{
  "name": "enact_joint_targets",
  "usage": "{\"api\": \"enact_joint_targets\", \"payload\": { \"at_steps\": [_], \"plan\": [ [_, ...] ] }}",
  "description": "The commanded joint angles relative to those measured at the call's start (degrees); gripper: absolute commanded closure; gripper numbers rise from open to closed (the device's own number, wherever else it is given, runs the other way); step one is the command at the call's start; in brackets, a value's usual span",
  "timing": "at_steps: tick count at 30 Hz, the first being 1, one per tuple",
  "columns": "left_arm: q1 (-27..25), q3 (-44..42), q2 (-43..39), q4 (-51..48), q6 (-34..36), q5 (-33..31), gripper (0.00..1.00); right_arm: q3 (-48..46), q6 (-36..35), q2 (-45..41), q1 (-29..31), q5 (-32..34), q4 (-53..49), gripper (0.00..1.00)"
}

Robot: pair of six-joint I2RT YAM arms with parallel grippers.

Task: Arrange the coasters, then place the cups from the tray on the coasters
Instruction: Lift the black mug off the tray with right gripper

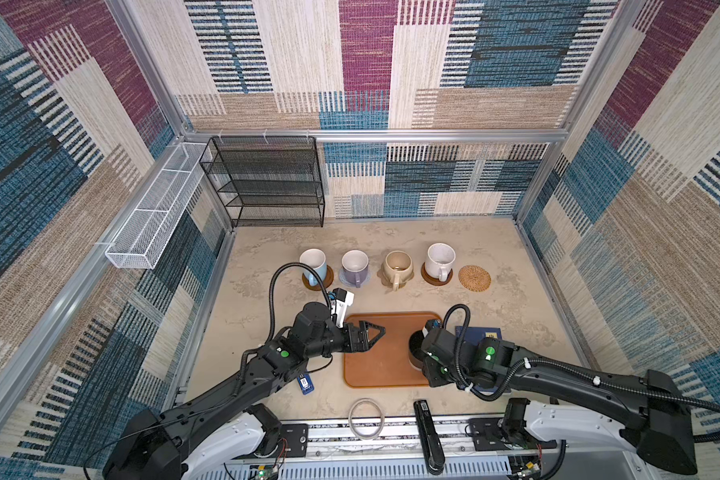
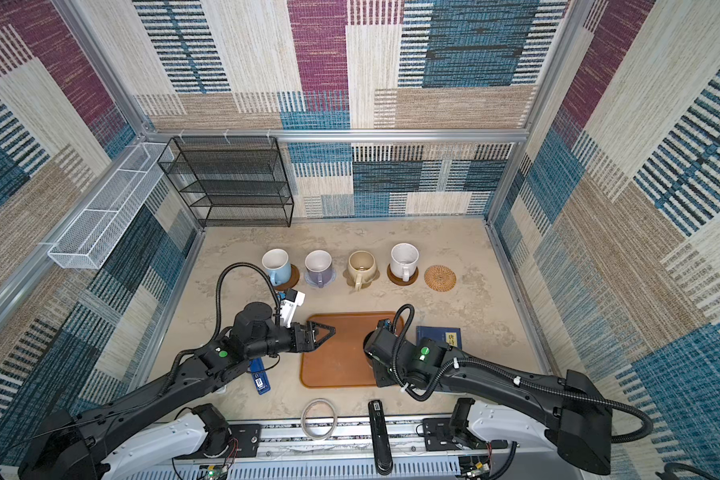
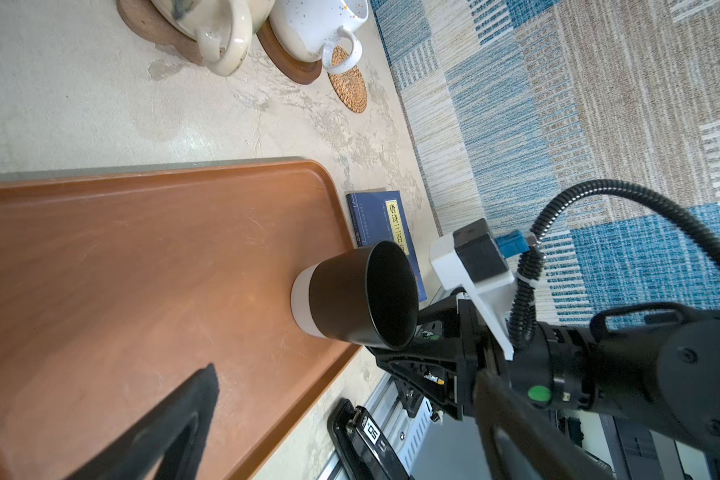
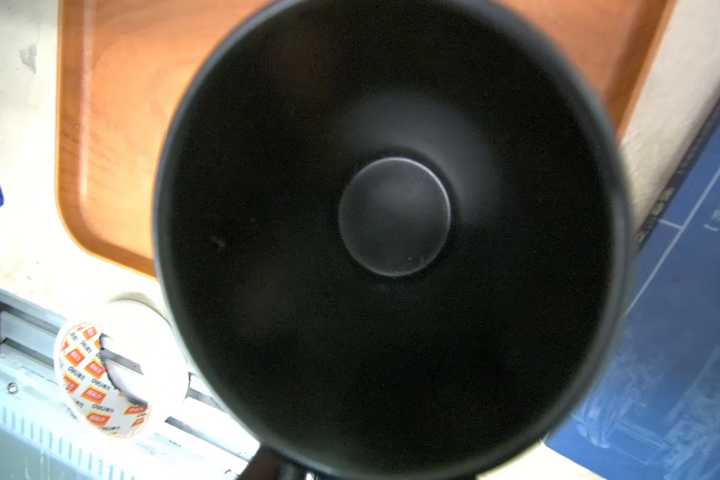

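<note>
the right gripper [image 3: 410, 351] was mostly hidden. in both top views its own wrist covered it. in the left wrist view only its black body showed behind the black cup [image 3: 350, 299], so whether its jaws had closed on anything could not be told. the cup's handle could not be made out in any view, and the right wrist view was about half filled by the cup's dark, blurred inside.

the cup stood upright near the right edge of the tray [image 1: 375, 370], a smooth rust-orange rounded rectangle with a low rim. it was matte black, flared toward its mouth, and had a pale band at the foot.

the left gripper [image 1: 377, 336] hung over the left part of the tray with its triangular jaws wide apart and holding nothing.

a row ran across the sandy, mottled table [image 1: 267, 374] beyond the tray:
- the light blue cup [image 1: 313, 264] sat on a dark wooden disc [image 1: 327, 282].
- the lavender cup [image 1: 355, 266] sat on a blue-grey woven round [image 1: 344, 277].
- the squat beige cup [image 1: 398, 268] hid nearly all of the tan flower coaster [image 3: 142, 20].
- the speckled white cup [image 1: 440, 259] sat on another wooden disc [image 1: 429, 277].
- the coiled rattan round [image 1: 474, 278] lay bare at the right end.

the right arm covered part of the dark blue book [image 1: 481, 332], which lay just right of the tray.
</note>
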Motion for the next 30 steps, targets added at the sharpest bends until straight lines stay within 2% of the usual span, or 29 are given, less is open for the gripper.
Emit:
{"api": "enact_joint_targets", "payload": {
  "at_steps": [1, 5, 12, 20, 24, 30],
  "plan": [
    [0.04, -0.20, 0.29, 2.39, -1.83, 0.39, 0.02, 0.81, 0.61, 0.75, 0.25, 4.72, 1.52, 0.72],
    [0.00, -0.41, 0.78, 2.72, -1.88, 0.37, 0.02, 1.28, 0.14, 2.54, 0.32, 5.99, 1.88, 0.76],
    [0.02, -0.56, 1.05, 3.39, -2.03, 0.47, 0.02, 1.77, -0.58, 5.06, 0.31, 7.96, 2.45, 0.74],
    [0.00, -0.82, 2.41, 4.78, -2.38, 0.99, 0.02, 1.94, -1.78, 5.76, 0.33, 9.00, 3.74, 0.89],
    [0.00, -0.90, 2.42, 5.04, -2.41, 1.08, 0.02, 2.28, -2.10, 5.25, 0.37, 9.80, 4.11, 0.99],
    [0.03, -2.40, 1.45, 8.25, -4.70, 1.06, 0.02, 3.21, -3.04, 4.65, 0.36, 10.04, 4.85, 1.00]
  ]
}}
